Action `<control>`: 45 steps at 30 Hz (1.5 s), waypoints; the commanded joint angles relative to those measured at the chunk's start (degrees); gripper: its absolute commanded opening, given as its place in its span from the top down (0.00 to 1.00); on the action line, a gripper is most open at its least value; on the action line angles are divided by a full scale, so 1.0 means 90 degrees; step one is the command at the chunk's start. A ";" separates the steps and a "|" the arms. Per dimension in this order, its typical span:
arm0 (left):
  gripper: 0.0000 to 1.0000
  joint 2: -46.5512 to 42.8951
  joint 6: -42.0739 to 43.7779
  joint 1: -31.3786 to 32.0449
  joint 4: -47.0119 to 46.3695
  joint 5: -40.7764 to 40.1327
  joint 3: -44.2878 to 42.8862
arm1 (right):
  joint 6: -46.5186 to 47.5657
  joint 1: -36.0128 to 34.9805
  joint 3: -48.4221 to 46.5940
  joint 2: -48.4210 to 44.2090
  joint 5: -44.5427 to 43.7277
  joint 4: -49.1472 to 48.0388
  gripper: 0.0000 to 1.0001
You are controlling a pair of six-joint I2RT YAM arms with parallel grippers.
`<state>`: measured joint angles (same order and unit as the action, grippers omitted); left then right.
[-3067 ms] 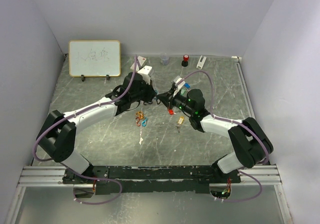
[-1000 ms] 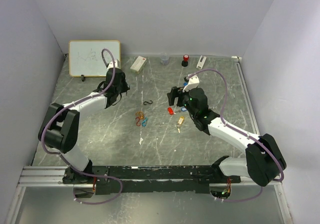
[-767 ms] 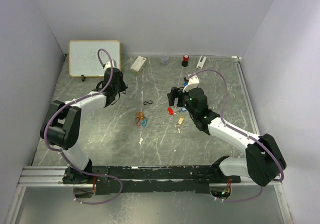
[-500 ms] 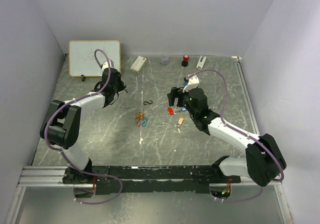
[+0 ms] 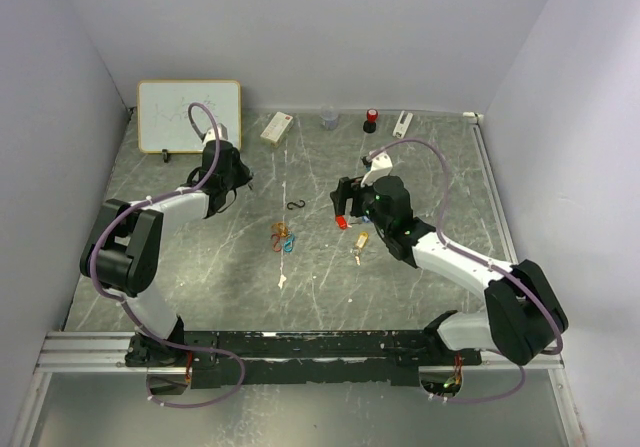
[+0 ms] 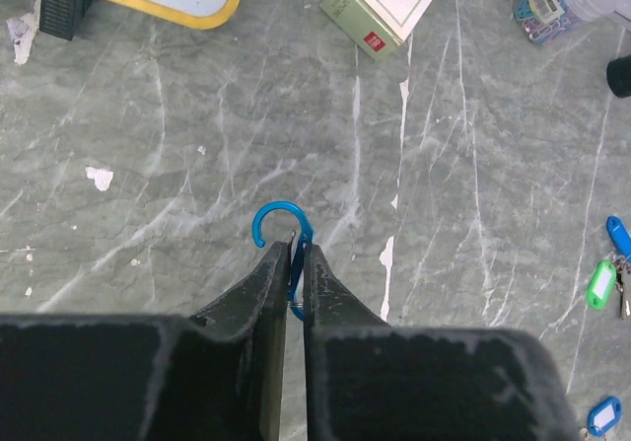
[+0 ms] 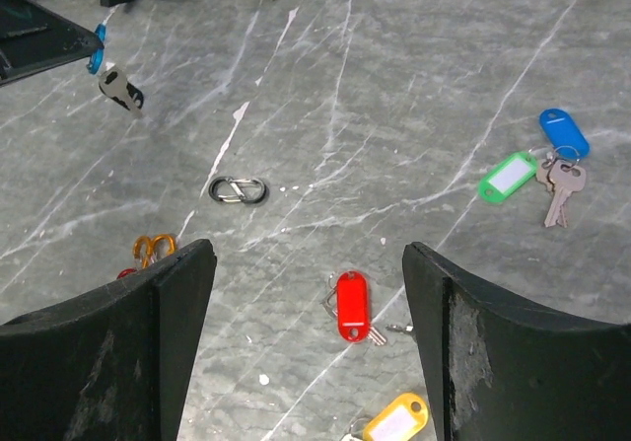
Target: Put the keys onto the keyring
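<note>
your left gripper (image 6: 292, 249) has its jaws almost together, only a thin slit between them, pinching the blue hook clip (image 6: 279, 205) at the centre of the left wrist view. the clip's curved end sticks out past the fingertips. in the upper left of the right wrist view that clip hangs clear of the table (image 7: 414, 86), with a small silver key (image 7: 118, 86) dangling from it.

your right gripper (image 7: 308, 252) stands wide open with nothing between its fingers (image 7: 177, 313), above the table. in the gap, just below the centre of that view, lies the red-tagged key (image 7: 351, 305), its red plastic tag lengthwise and metal poking out at the lower right. at the bottom edge a yellow tag (image 7: 396, 423) shows, its key hard to make out. at the right, a green tag (image 7: 508, 177) with a white label and a blue tag (image 7: 563, 132) lie joined to a pair of silver keys (image 7: 558, 190). left of centre sits a black s-shaped clip (image 7: 237, 190), and orange clips (image 7: 153, 249) peek out beside the left finger.
</note>
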<state>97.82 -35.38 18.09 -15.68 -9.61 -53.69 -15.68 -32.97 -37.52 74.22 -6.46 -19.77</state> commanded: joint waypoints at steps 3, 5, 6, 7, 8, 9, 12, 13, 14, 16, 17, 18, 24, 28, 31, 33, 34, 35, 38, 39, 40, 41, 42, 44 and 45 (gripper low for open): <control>0.81 -0.0160 0.0060 -0.0047 -0.0221 0.0103 0.0057 | -0.0059 0.0002 -0.0109 0.0082 0.0190 -0.0038 0.23; 0.82 -0.0159 0.0050 -0.0056 -0.0237 0.0124 0.0066 | -0.0070 0.0001 -0.0112 0.0089 0.0205 -0.0038 0.23; 0.82 -0.0167 0.0040 -0.0056 -0.0252 0.0134 0.0081 | -0.0078 0.0001 -0.0110 0.0100 0.0221 -0.0052 0.23; 0.82 -0.0187 0.0026 -0.0061 -0.0279 0.0152 0.0099 | -0.0090 -0.0004 -0.0109 0.0117 0.0249 -0.0079 0.24; 0.82 -0.0201 0.0017 -0.0057 -0.0308 0.0184 0.0119 | -0.0100 0.0001 -0.0109 0.0150 0.0290 -0.0096 0.24; 0.82 -0.0213 0.0014 -0.0057 -0.0330 0.0210 0.0124 | -0.0121 0.0000 -0.0134 0.0181 0.0340 -0.0093 0.24; 0.81 -0.0230 0.0030 -0.0056 -0.0328 0.0294 0.0107 | -0.0155 -0.0001 -0.0184 0.0274 0.0446 -0.0087 0.25; 0.81 -0.0239 0.0042 -0.0056 -0.0317 0.0297 0.0106 | -0.0155 0.0001 -0.0193 0.0295 0.0460 -0.0088 0.25; 0.81 -0.0242 0.0046 -0.0056 -0.0318 0.0297 0.0106 | -0.0161 0.0000 -0.0196 0.0307 0.0463 -0.0089 0.25; 0.81 -0.0253 0.0059 -0.0056 -0.0308 0.0277 0.0106 | -0.0161 0.0001 -0.0211 0.0323 0.0472 -0.0089 0.25; 0.81 -0.0261 0.0063 -0.0056 -0.0303 0.0276 0.0105 | -0.0159 0.0001 -0.0209 0.0327 0.0473 -0.0089 0.25; 0.81 -0.0268 0.0056 -0.0056 -0.0299 0.0281 0.0101 | -0.0161 0.0001 -0.0215 0.0341 0.0491 -0.0102 0.25; 0.82 -0.0358 0.0004 -0.0056 -0.0291 0.0657 0.0042 | -0.0354 0.0001 -0.0405 0.0601 0.0952 -0.0262 0.29; 0.83 -0.0410 -0.0151 0.0058 -0.0225 0.1009 -0.0033 | -0.0675 0.0001 -0.0633 0.0898 0.1471 -0.0525 0.35; 0.83 -0.0508 -0.0164 0.0297 -0.0117 0.0882 -0.0122 | -0.0961 0.0001 -0.0974 0.1248 0.1827 -0.0595 0.46; 0.83 -0.0549 -0.0152 0.0473 -0.0013 0.0831 -0.0209 | -0.1103 0.0000 -0.1240 0.1512 0.2056 -0.0586 0.53; 0.82 -0.0556 -0.0156 0.0560 0.0012 0.0803 -0.0258 | -0.1158 -0.0001 -0.1363 0.1653 0.2172 -0.0584 0.55; 0.83 -0.0556 -0.0175 0.0633 0.0057 0.0801 -0.0293 | -0.1203 0.0001 -0.1490 0.1779 0.2301 -0.0586 0.57; 0.83 -0.0568 -0.0190 0.0792 0.0088 0.0863 -0.0394 | -0.1354 0.0001 -0.1798 0.2120 0.2618 -0.0612 0.59; 0.83 -0.0571 -0.0198 0.0847 0.0095 0.0857 -0.0408 | -0.1412 -0.0004 -0.1886 0.2257 0.2687 -0.0624 0.60; 0.83 -0.0578 -0.0200 0.0901 0.0092 0.0861 -0.0419 | -0.1459 -0.0008 -0.1967 0.2314 0.2750 -0.0634 0.61; 0.82 -0.0585 -0.0217 0.0938 0.0092 0.0863 -0.0429 | -0.1512 -0.0011 -0.2033 0.2410 0.2797 -0.0630 0.61; 0.83 -0.0599 -0.0229 0.0985 0.0087 0.0858 -0.0431 | -0.1544 -0.0009 -0.2097 0.2498 0.2840 -0.0621 0.62; 0.82 -0.0619 -0.0238 0.1033 0.0085 0.0871 -0.0440 | -0.1613 -0.0017 -0.2158 0.2618 0.2887 -0.0663 0.62; 0.82 -0.0623 -0.0238 0.1050 0.0090 0.0870 -0.0449 | -0.1637 -0.0018 -0.2159 0.2661 0.2902 -0.0680 0.62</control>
<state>94.52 -36.75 26.74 -14.81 -3.25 -55.83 -28.23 -32.97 -55.42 96.57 16.80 -24.16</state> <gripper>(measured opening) 0.183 0.385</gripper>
